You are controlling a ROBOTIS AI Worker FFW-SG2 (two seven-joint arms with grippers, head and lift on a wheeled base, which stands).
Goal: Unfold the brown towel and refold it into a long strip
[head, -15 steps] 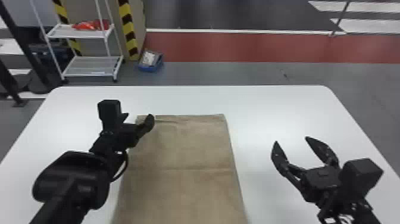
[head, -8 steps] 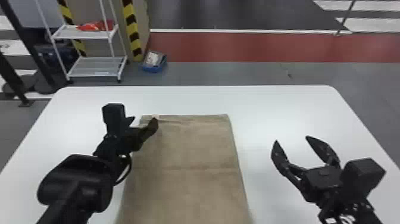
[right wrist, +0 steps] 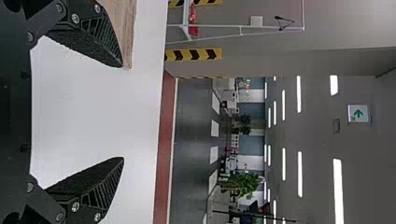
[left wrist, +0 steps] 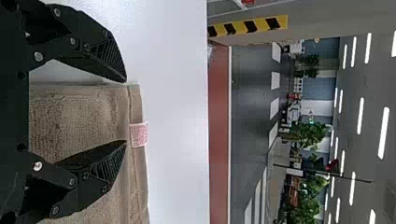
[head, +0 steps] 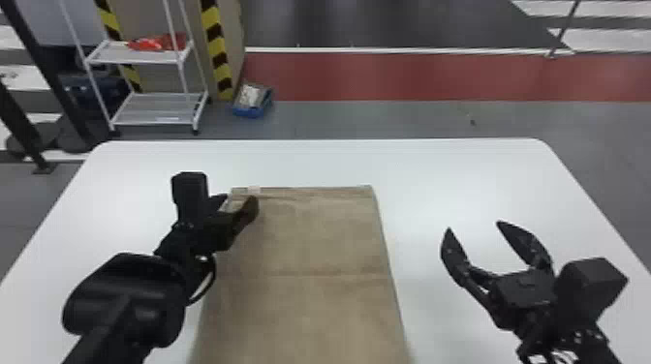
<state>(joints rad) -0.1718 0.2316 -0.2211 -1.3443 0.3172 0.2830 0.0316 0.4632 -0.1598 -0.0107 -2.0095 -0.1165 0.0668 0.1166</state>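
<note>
Left gripper (left wrist: 126,111), fingers spread, nothing pinched: one finger lies just outside the left side edge of the brown towel (head: 310,232), the other over the cloth, at the far left corner. Compared with the earlier head views, it has drawn slightly back toward the robot and its gap appears narrower; a pale label (left wrist: 139,134) on the far hem has come into sight. This probably prepares a corner grasp to begin the refold. Towel: flat beneath and to the right of this gripper, a crease (head: 315,276) crossing it nearer the robot. Right gripper (head: 473,226), well apart beyond the towel's right edge, holds its place, spread and empty. Label: marks illegible. Farther out, ahead of the right gripper: a sign (right wrist: 358,114) bearing a green arrow.
</note>
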